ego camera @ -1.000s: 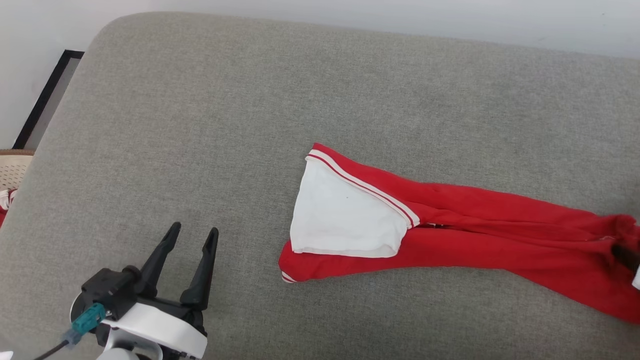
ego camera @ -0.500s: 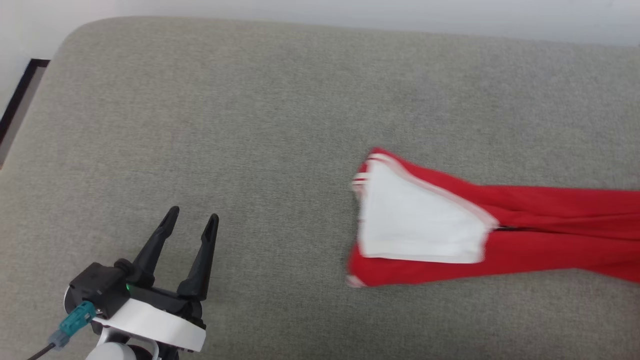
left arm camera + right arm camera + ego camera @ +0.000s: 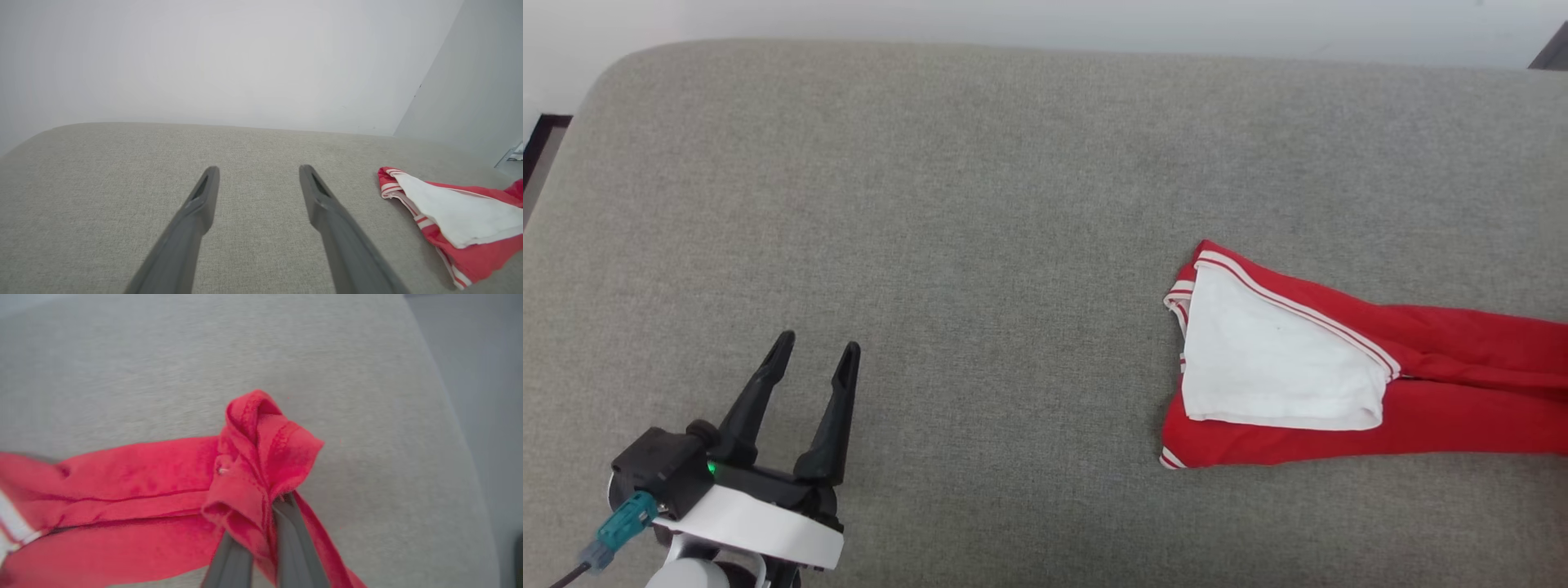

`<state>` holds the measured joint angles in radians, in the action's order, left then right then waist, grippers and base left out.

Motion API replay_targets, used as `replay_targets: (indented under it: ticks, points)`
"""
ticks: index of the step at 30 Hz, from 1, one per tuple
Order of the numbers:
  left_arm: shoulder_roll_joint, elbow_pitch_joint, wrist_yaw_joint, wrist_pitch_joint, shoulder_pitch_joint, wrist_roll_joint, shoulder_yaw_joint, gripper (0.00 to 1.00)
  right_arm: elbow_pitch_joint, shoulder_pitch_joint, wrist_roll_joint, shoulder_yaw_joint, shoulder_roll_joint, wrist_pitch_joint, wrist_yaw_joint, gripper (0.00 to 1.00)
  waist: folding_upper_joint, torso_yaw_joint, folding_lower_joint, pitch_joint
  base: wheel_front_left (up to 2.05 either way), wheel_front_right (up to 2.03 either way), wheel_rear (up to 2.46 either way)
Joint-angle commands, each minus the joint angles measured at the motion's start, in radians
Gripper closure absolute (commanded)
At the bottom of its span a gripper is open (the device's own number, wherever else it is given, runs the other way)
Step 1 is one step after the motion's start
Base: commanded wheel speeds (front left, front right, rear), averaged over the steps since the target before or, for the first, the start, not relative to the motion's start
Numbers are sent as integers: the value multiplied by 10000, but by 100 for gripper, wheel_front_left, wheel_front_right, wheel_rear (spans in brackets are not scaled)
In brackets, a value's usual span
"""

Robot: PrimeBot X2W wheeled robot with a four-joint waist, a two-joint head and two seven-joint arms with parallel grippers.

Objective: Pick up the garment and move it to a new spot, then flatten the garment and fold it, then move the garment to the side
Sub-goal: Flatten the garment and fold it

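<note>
The garment (image 3: 1421, 384), a red shirt with a white sleeve and striped trim, lies stretched out on the grey cushion, running off the head view's right edge. Its sleeve end (image 3: 445, 212) shows at the right of the left wrist view. In the right wrist view my right gripper (image 3: 261, 514) is shut on a bunched red fold of the garment (image 3: 261, 457), which is pulled taut to the left. My left gripper (image 3: 813, 355) stands open at the lower left, well apart from the cloth, nothing between its fingers (image 3: 204, 196).
The grey cushion (image 3: 972, 204) spreads wide to the left and behind the garment. A pale wall (image 3: 245, 61) rises behind its rounded far edge. The cushion's right edge (image 3: 449, 416) drops off beyond the held fold. A dark frame (image 3: 539, 139) stands at the far left.
My right gripper has shut on the garment's red end and dragged it to the right along the cushion. The head camera has also shifted. The left gripper stays open.
</note>
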<state>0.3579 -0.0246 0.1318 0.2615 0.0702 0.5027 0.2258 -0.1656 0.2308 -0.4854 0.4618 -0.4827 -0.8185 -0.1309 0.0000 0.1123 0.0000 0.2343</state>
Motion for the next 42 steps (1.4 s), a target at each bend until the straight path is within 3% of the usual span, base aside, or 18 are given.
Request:
replay_targets:
  ticks: [1, 9, 15, 23, 34, 35, 36, 37, 38, 39, 42]
  points:
    - [36, -40, -24, 48, -126, 69, -17, 0, 165, -117, -124, -139, 25, -22, 4, 100, 0, -15, 0, -60, 0, 0, 0]
    - [88, -60, -24, 48, -331, 160, 133, 0, 2811, -715, -1046, -2652, 330, -535, 2, 100, 0, 46, 0, -226, 0, 0, 0]
    - [6, -75, -24, 48, -298, 270, 297, 0, 3723, -261, -1176, -4624, 638, -885, 2, 100, 0, 347, 0, -289, 0, 0, 0]
    - [-214, -184, -24, 48, -158, 414, 566, 0, 2522, 878, -1060, -6511, 984, -535, 2, 100, 0, 942, 0, -252, 0, 0, 0]
    - [-435, -325, -24, 48, 80, 633, 784, 0, -198, 1828, -1072, -7447, 1252, 524, 2, 100, 0, 1437, 0, -59, 0, 0, 0]
    - [-440, -347, -24, 48, 79, 658, 784, 0, -319, 1880, -1090, -7520, 1244, 610, 2, 82, 0, 1427, 0, -58, 0, 0, 0]
    - [-444, -371, -24, 48, 74, 679, 773, 0, -434, 1919, -1102, -7585, 1228, 690, 2, 54, 0, 1409, 0, -65, 0, 0, 0]
    - [-435, -390, -24, 48, 66, 705, 745, 0, -521, 1930, -1122, -7678, 1226, 758, 2, 18, 0, 1376, 0, -85, 0, 0, 0]
    - [-435, -390, -24, 48, 66, 705, 745, 0, -521, 1930, -1122, -7678, 1226, 758, 2, 18, 0, 1376, 0, -85, 0, 0, 0]
    - [-421, -406, -24, 48, 47, 726, 705, 0, -583, 1945, -1195, -7709, 1256, 763, 2, 0, 0, 1329, 0, -104, 0, 0, 0]
    - [-392, -453, -24, 48, -50, 779, 623, 0, -507, 2096, -1344, -7807, 1211, 809, 2, 0, 0, 1146, 0, -232, 0, 0, 0]
